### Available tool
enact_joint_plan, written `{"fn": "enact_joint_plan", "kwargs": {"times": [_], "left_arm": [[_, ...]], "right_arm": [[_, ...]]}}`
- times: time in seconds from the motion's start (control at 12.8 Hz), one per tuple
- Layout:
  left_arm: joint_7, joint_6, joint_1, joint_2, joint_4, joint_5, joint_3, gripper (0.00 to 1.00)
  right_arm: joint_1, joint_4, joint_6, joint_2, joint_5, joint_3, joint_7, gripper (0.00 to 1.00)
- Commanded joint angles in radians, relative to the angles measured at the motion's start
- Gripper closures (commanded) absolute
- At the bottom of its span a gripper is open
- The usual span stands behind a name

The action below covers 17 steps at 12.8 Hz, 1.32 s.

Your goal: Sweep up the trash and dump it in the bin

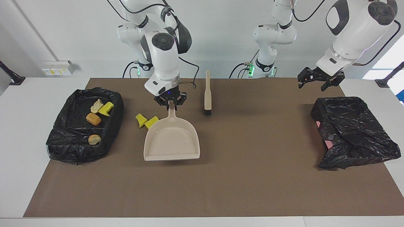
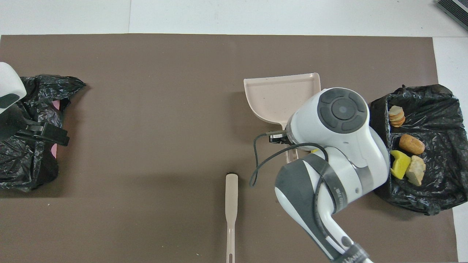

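My right gripper (image 1: 170,105) is shut on the handle of the beige dustpan (image 1: 172,140), which is held flat in the air, well above the mat's middle, its mouth turned away from the robots. Two yellow lumps of trash (image 1: 145,121) lie on the mat beside the pan, toward the bin. The bin (image 1: 63,150), lined with black plastic, holds several more pieces (image 1: 93,119). From overhead, the right arm covers the loose lumps, and the pan (image 2: 279,93) and the bin's trash (image 2: 411,144) show. My left gripper (image 1: 312,85) hangs open over the mat's other end.
A beige brush (image 1: 207,94) lies on the mat beside the pan's handle, toward the left arm's end, its handle pointing to the robots. A crumpled black bag (image 1: 353,132) sits at the left arm's end, under the left gripper (image 2: 58,134).
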State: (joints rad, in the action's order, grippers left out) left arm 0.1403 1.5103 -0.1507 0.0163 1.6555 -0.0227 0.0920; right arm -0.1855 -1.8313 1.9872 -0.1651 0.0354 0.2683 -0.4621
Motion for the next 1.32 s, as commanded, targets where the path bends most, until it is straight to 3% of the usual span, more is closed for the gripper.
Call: {"fn": "enact_joint_plan", "kwargs": {"times": [0.0,0.23,0.62,0.7,0.78,1.01,1.25], "left_arm": [[0.009,0.011,0.008,0.005,0.003,0.015,-0.006,0.0],[0.005,0.051,0.01,0.005,0.006,0.015,-0.006,0.0],[0.009,0.041,0.017,0.011,0.015,0.012,-0.008,0.0],[0.01,0.034,0.01,0.011,0.015,0.012,-0.008,0.0],[0.013,0.031,0.008,0.011,0.013,0.012,-0.008,0.0],[0.013,0.033,0.005,0.011,0.013,0.015,-0.009,0.0],[-0.01,0.07,-0.021,0.007,0.023,0.014,-0.018,0.0]], "right_arm": [[-0.086,0.171,-0.001,-0.162,-0.04,-0.006,-0.11,1.0],[-0.189,0.237,0.079,-0.286,0.001,-0.011,-0.211,1.0],[-0.215,0.213,0.186,-0.312,0.1,-0.009,-0.221,1.0],[-0.21,0.214,0.176,-0.31,0.101,-0.007,-0.219,0.8],[-0.21,0.213,0.164,-0.309,0.104,-0.009,-0.204,0.01],[-0.183,0.21,0.087,-0.23,0.074,-0.004,-0.195,0.0],[-0.1,0.21,-0.028,-0.107,-0.056,-0.006,-0.136,0.0]]}}
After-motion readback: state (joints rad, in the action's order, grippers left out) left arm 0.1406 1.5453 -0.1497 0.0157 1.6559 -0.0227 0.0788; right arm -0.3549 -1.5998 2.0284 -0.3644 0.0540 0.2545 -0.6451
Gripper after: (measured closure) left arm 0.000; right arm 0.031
